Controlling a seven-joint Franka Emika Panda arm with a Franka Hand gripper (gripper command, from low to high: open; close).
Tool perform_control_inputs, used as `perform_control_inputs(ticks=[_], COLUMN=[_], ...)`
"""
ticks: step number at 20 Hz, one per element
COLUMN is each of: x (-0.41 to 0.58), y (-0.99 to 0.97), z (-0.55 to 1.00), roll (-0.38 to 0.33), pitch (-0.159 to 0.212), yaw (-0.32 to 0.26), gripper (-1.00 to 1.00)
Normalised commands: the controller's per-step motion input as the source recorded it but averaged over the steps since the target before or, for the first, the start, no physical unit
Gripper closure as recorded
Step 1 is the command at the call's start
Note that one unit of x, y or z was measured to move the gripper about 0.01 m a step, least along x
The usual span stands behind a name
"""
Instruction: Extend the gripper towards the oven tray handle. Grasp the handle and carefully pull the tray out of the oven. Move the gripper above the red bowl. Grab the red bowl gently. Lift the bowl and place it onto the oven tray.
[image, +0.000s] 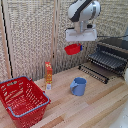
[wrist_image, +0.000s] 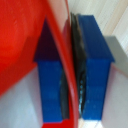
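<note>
My gripper (image: 76, 43) hangs from the white arm high above the wooden table and is shut on the rim of the red bowl (image: 73, 49), which is held in the air. In the wrist view the two blue fingertips (wrist_image: 95, 75) pinch the thin red rim (wrist_image: 67, 65), and the bowl's red inside (wrist_image: 20, 45) fills one side. The black and silver oven (image: 117, 47) stands at the exterior view's right. Its dark wire tray (image: 107, 59) is pulled out, with the thin front handle bar (image: 98, 65) toward the table middle. The bowl is to the left of the tray and above it.
A blue mug (image: 78, 86) stands on the table below the bowl. An orange bottle (image: 48, 75) stands left of it. A large red mesh basket (image: 22, 99) sits at the front left. The slatted oven door (image: 92, 72) hangs down under the tray. A woven screen stands behind.
</note>
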Motion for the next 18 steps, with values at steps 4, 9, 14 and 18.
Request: perform_control_inputs(ticks=[4,9,14,18], x=[0.183,0.051,-0.061,-0.201], y=[-0.59,-0.64,-0.73,-0.67], z=[0.65,0.56,0.16,-0.10], roll=[0.033,0.027,0.003,-0.003], pitch=[0.000,0.002,0.040,0.053], yaw=[-0.165,-0.172,-0.172,-0.168], gripper=[1.00,1.00,1.00,1.00])
